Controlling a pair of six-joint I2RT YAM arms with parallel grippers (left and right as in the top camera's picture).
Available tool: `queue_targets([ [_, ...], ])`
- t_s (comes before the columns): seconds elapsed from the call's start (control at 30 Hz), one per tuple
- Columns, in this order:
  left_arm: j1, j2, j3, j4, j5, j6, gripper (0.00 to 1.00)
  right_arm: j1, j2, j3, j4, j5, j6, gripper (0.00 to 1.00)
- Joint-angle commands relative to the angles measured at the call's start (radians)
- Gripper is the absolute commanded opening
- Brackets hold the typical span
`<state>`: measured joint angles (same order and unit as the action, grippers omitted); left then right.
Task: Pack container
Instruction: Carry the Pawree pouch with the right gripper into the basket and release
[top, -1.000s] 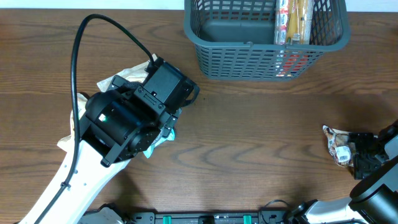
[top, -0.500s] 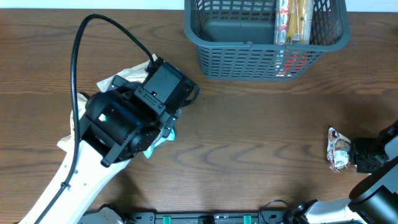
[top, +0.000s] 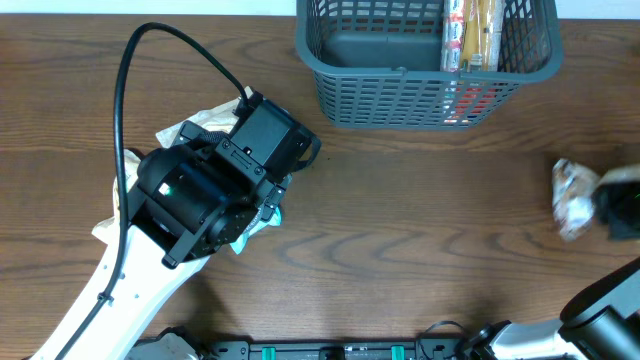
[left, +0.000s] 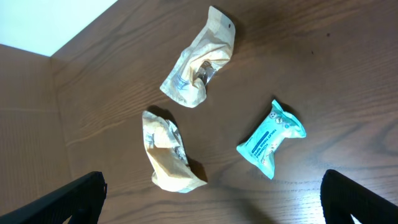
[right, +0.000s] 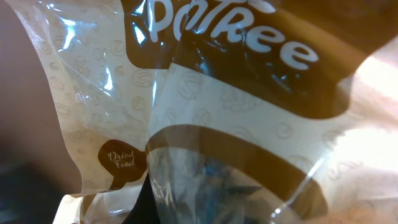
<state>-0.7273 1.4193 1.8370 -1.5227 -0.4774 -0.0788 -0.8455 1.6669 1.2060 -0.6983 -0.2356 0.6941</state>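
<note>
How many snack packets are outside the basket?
4: two beige packets and a teal packet below the left gripper, a fourth packet in the right gripper. The left arm may hide more.

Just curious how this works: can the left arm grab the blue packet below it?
Probably yes: the left gripper hangs open above the blue packet, nothing covers it, and both beige packets lie apart.
</note>
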Motion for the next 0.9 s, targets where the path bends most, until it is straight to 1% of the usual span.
queue_targets([
  [0.0,0.005,0.005,0.0,-0.006,-0.001,-0.012,0.99,0.018,-0.105,0.176,-0.003,-0.173,-0.037,0.01],
  [0.13,0.005,0.005,0.0,-0.006,-0.001,-0.012,0.99,0.023,-0.168,0.408,0.034,-0.335,-0.028,0.01],
  [0.27,0.005,0.005,0.0,-0.006,-0.001,-0.012,0.99,0.056,-0.194,0.602,0.124,-0.43,0.015,0.01],
  [0.33,0.005,0.005,0.0,-0.005,-0.001,-0.012,0.99,0.104,-0.195,0.699,0.188,-0.455,0.031,0.01],
  [0.43,0.005,0.005,0.0,-0.004,-0.001,-0.012,0.99,0.192,-0.195,0.775,0.241,-0.449,0.018,0.01],
  [0.53,0.005,0.005,0.0,-0.002,-0.001,-0.012,0.99,0.317,-0.195,0.793,0.291,-0.448,-0.06,0.01],
  [0.6,0.005,0.005,0.0,-0.002,-0.001,-0.012,0.99,0.402,-0.185,0.793,0.272,-0.428,-0.144,0.01],
  [0.73,0.005,0.005,0.0,-0.002,-0.001,-0.012,0.99,0.546,-0.145,0.793,0.151,-0.322,-0.33,0.01],
  [0.83,0.005,0.005,0.0,-0.003,-0.001,-0.012,0.99,0.634,-0.093,0.793,0.045,-0.14,-0.446,0.01],
  [0.87,0.005,0.005,0.0,-0.003,-0.001,-0.012,0.99,0.651,-0.076,0.793,0.025,-0.109,-0.477,0.01],
])
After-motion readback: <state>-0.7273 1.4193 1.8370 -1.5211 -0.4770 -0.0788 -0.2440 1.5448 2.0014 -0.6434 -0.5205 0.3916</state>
